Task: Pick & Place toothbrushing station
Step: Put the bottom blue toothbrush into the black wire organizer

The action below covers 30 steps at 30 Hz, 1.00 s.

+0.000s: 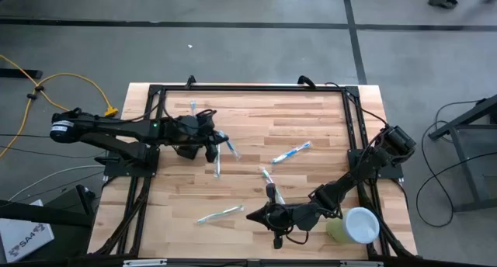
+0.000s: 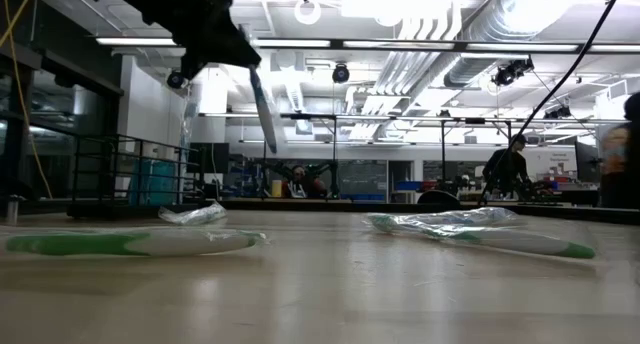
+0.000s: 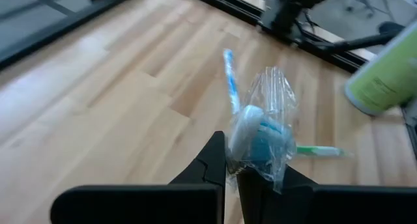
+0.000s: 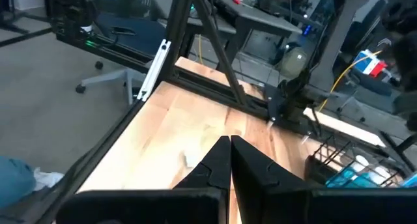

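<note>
left gripper holds a wrapped toothbrush above the table; wire holder only partly in view

the left gripper (image 1: 220,140) is over the left half of the wooden table (image 1: 326,119), its fingers clamped on a blue toothbrush in a clear wrapper (image 3: 251,129). in the high view that toothbrush (image 1: 231,149) points away from the fingers, toward the near edge and partly toward the table's right side. in the low view it hangs clear of the surface, its long axis steep, close to upright, slanting a little.

the right gripper (image 1: 252,215) is near the front edge, its arm reaching in from the right and the fingers pointing left. they are pressed together with nothing between them (image 4: 230,146).

the black wire-mesh holder (image 4: 339,162) shows only in the right wrist view, as a corner at the picture's edge. it stands on the table beyond the right gripper, toward the left arm's side. its wires run upright and something blue shows inside. which way its longer side runs cannot be told from that corner, and it cannot be made out in the high view.

a pale green cup (image 1: 353,224) with a white inside sits at the front right corner, beside the right arm. four more toothbrushes lie flat: a blue one (image 1: 293,152) right of centre, lying aslant, a green one (image 1: 220,214) near the front edge, a third (image 1: 268,176) between them, and one just by the left gripper.
</note>
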Tool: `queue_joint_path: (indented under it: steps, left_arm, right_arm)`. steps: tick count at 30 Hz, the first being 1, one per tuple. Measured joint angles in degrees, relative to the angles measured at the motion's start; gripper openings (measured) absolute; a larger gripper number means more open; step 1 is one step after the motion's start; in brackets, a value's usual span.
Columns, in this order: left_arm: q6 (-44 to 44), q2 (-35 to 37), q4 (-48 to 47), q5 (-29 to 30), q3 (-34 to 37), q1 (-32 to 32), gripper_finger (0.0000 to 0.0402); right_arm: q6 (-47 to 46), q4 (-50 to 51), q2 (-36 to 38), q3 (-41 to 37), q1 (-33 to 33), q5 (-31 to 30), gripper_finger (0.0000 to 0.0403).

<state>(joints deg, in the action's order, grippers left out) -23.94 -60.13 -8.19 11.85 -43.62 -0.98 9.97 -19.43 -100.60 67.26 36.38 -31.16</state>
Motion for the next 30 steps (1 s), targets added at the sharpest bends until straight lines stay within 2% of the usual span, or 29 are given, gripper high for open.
queue_joint_path:
  steps: [7,14,19,24,30]
  left_arm:
    - [1.32,6.69,-2.11,2.60,0.00,0.07,0.0005]
    - [-1.64,14.62,-15.24,12.83,-0.02,0.03,0.0005]
    - [-2.93,18.86,-19.38,16.12,-0.02,0.03,0.0005]
    - [-3.08,21.85,-21.54,17.91,-0.02,-0.06,0.0005]
    - [-5.58,22.59,-28.45,23.59,-0.02,-0.06,0.0005]
  right_arm:
    - [-0.37,0.00,0.00,0.00,0.00,0.02,0.0003]
    - [-2.22,0.79,0.00,0.00,0.00,0.02,0.0003]
    - [-2.22,0.93,0.00,0.00,-0.04,0.02,0.0003]
    - [-2.22,1.08,0.00,0.00,-0.07,0.02,0.0003]
    - [-2.22,1.28,0.00,0.00,-0.07,0.02,0.0003]
